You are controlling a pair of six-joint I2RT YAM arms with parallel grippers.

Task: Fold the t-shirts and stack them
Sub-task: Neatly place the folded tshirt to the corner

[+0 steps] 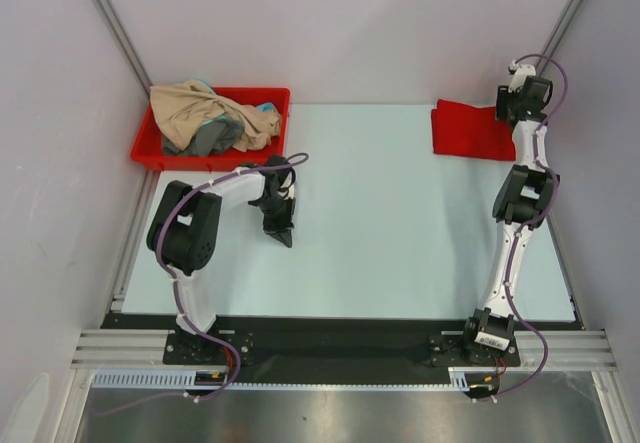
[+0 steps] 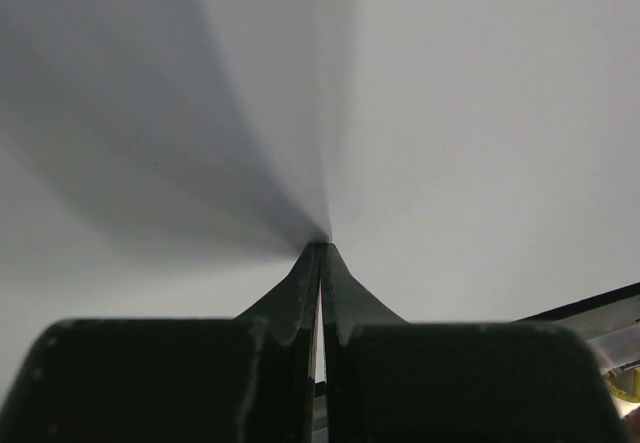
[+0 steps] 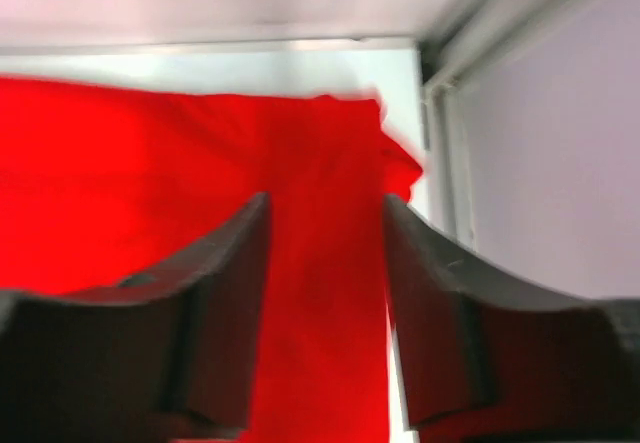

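A folded red t-shirt (image 1: 470, 130) lies flat at the far right of the table. My right gripper (image 1: 503, 113) hovers over its right edge. In the right wrist view that gripper (image 3: 325, 203) is open, with the red cloth (image 3: 150, 183) spread below and between the fingers and nothing gripped. A crumpled beige t-shirt (image 1: 200, 108) and a grey one (image 1: 212, 141) are heaped in the red tray (image 1: 148, 151) at the far left. My left gripper (image 1: 283, 233) points down at bare table in front of the tray. Its jaws (image 2: 322, 248) are shut on nothing.
The pale table (image 1: 380, 223) is walled by a grey frame post (image 3: 445, 53) and panels close behind the red t-shirt. A metal rail (image 1: 130, 233) runs along the left edge. Both arm bases sit on the black strip (image 1: 340, 338) at the near edge.
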